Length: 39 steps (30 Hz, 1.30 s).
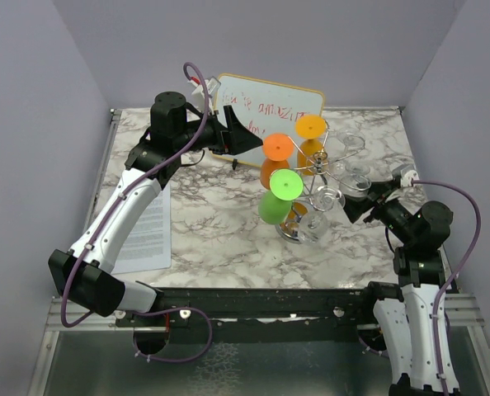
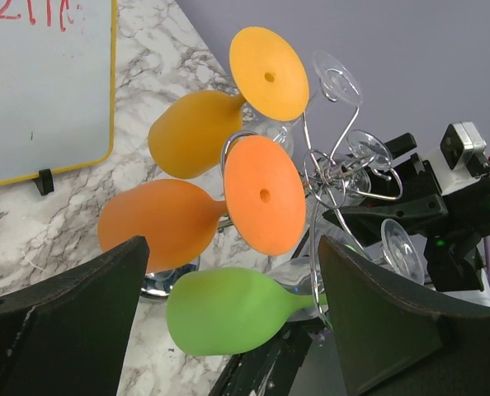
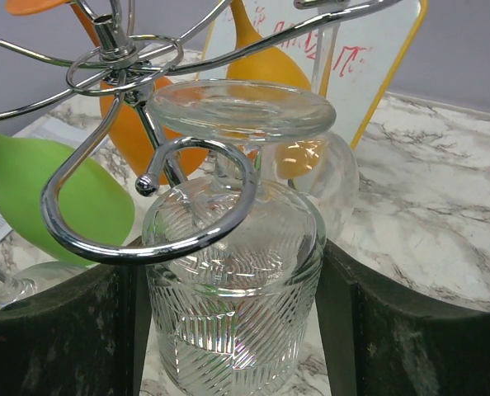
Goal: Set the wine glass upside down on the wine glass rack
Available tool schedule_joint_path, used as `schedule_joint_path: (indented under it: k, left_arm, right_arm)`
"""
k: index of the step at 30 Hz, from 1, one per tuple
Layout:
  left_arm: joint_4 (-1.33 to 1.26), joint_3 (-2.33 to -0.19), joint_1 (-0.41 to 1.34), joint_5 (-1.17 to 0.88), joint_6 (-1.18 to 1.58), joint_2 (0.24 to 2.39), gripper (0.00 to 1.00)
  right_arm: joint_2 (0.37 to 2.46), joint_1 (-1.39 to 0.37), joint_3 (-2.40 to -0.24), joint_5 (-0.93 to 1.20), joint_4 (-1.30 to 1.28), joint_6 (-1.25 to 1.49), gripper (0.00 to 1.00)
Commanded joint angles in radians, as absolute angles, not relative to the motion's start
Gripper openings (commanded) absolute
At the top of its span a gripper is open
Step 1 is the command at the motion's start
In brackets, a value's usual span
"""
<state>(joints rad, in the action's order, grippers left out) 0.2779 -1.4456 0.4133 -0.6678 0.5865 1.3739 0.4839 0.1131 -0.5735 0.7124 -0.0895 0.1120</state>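
Camera above: wine glass rack [image 1: 316, 164] stood right of centre on the counter [image 1: 212, 214], whiteboard [image 1: 270, 103] at the far edge.
Camera on left wrist: left pincer [image 2: 233, 247] gaped wide and empty, facing coloured glasses [image 2: 261, 194] hung on the rack.
Camera on right wrist: wine glass [image 3: 233, 318] held upside down beside a scroll arm of the rack; right pincer [image 3: 228, 272] clasped its bowl on both sides.

Pale lilac walls [image 1: 30, 124] enclose a marble-patterned table [image 1: 220, 223] on three sides.
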Motion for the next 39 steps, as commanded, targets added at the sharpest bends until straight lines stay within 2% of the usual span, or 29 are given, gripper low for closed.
schedule_joint_path:
  k: [1,19,39]
  left_arm:
    - [0.268,-1.463,0.410,-0.686,0.578,1.381,0.85]
    - [0.271,-1.461,0.410,-0.673,0.574,1.399,0.85]
    - [0.268,-1.460,0.410,-0.667,0.573,1.404,0.85]
  right_arm:
    - [0.479,0.112,-0.625,0.819,-0.039,0.080,0.03]
    - [0.409,0.112,-0.673,0.811,-0.201,-0.095,0.03]
    - [0.291,0.112,-0.646,0.744,-0.172,-0.040,0.05]
